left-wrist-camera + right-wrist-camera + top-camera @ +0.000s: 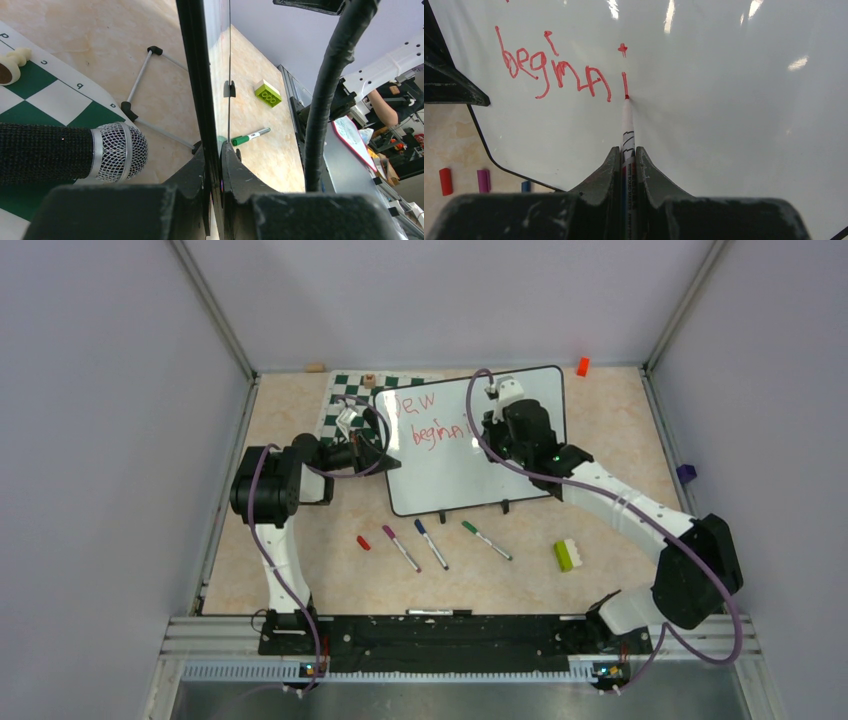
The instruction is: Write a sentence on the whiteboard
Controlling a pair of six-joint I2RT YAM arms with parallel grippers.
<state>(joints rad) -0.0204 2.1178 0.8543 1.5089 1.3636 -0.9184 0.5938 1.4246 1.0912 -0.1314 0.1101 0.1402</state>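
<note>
if the left gripper clamped on the whiteboard slips, the marker clamped in the right gripper could smear the sentence.

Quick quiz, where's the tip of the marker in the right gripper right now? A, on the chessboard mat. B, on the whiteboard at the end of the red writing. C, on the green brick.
B: in the right wrist view the right gripper is shut on the marker, whose tip meets the whiteboard at the foot of the rightmost stroke of the red writing.
</note>
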